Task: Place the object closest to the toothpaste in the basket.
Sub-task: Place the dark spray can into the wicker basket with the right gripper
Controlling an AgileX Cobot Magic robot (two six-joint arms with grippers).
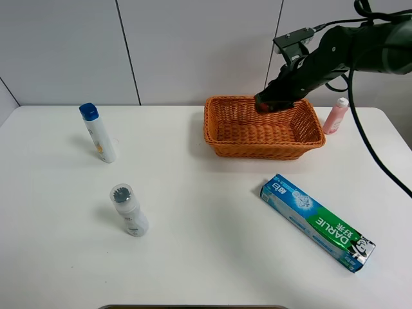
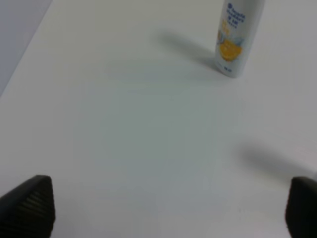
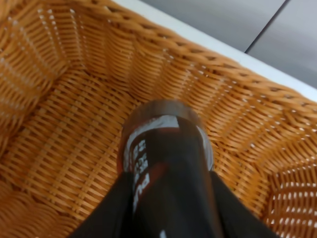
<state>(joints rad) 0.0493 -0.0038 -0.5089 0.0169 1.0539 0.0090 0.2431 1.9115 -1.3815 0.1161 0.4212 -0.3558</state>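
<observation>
As I read the high view, entry one is the right gripper [image 1: 275, 98], upper right of the frame, clamped on a dark bottle [image 1: 261, 105] with a white label. Its black fingers [image 3: 106, 213] press the bottle's two sides. Gripper and bottle hang over the back part of the basket [image 1: 219, 132], with the bottle's base pointing at the woven floor. I cannot tell whether the base touches the weave.

Entry two, surroundings.
- Pink bottle [image 1: 335, 116]: upright, just beside the basket's right wall, outside it, under the right arm.
- Toothpaste box [image 1: 317, 222]: flat and slantwise, lower right, apart from the basket's front rim.
- Blue-capped bottle [image 1: 98, 133]: upright, left of centre.
- Grey-capped bottle [image 1: 129, 210]: lower left, well apart from the basket.

The basket's walls ring the held bottle on every side.

Entry three, container. The basket is orange wicker and rectangular. Within its walls I log the held bottle, with bare weave showing around it.

Entry four, left gripper [image 2: 168, 208]. It is spread wide, fingertips [image 2: 29, 206] far apart over the bare white table [image 2: 148, 124]. The blue-capped bottle's yellow-printed body stands ahead of it.
</observation>
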